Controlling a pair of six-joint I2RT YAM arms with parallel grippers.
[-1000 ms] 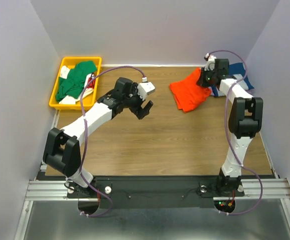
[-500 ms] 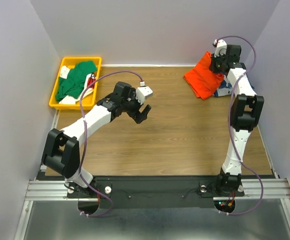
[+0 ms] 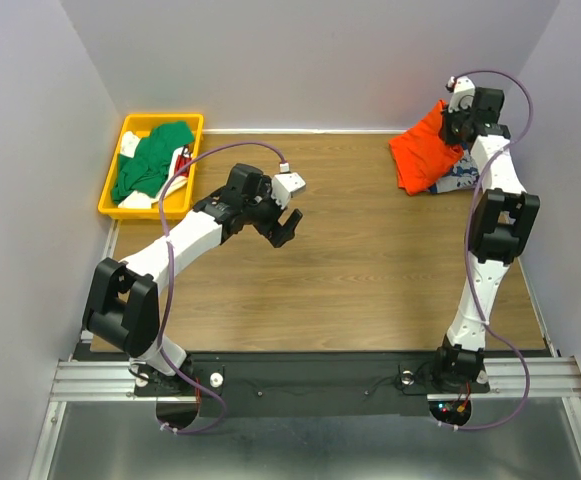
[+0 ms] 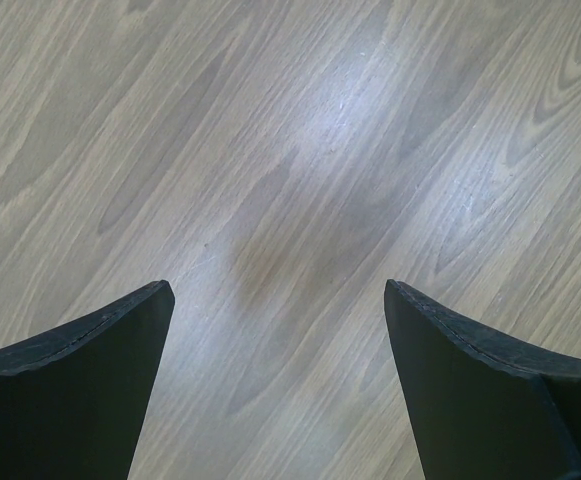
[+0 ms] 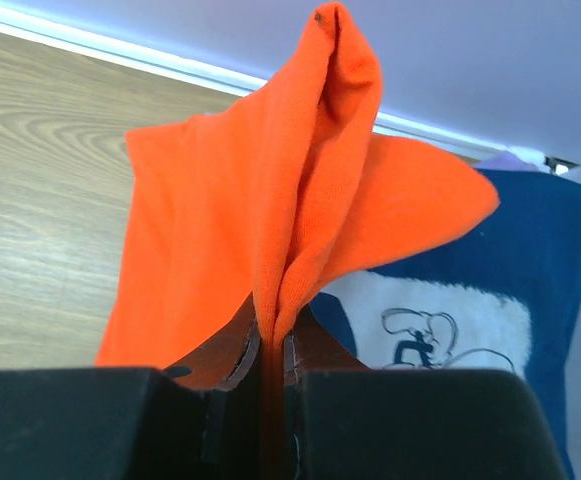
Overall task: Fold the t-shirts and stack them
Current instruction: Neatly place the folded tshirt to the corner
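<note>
Table (image 3: 370, 290) is boxed by walls (image 3: 30, 150) on L, back and R. Wide bare wood runs across the middle and near side, so the open room is between the two arms. Yellow bin (image 3: 110, 192) sits in the far-L corner, just beside the L wall. Green t-shirt (image 3: 150, 160) is bunched inside it, w/ white cloth (image 3: 130, 145) next to it. Left claw (image 3: 286, 224) hovers over bare wood L of centre, well apart from the bin and from the shirts at far R. Its fingers (image 4: 90, 380) are spread wide, and the wrist view shows only wood grain between them. Right claw (image 3: 454, 126) is raised at the far-R corner, near back and R walls, so room is tight there. Its jaws are pressed together, pinching a fold of the orange t-shirt (image 5: 270, 200). The cloth peaks above the pinch and drapes down both sides. In the top view the orange hangs toward the table, but can't tell if its lower edge touches the wood. Navy t-shirt (image 5: 530, 250) w/ white print lies flat behind and partly under the orange, near the R wall. Lavender scrap (image 5: 515, 160) peeks at the navy's far edge; prob. another shirt, too small to say.
</note>
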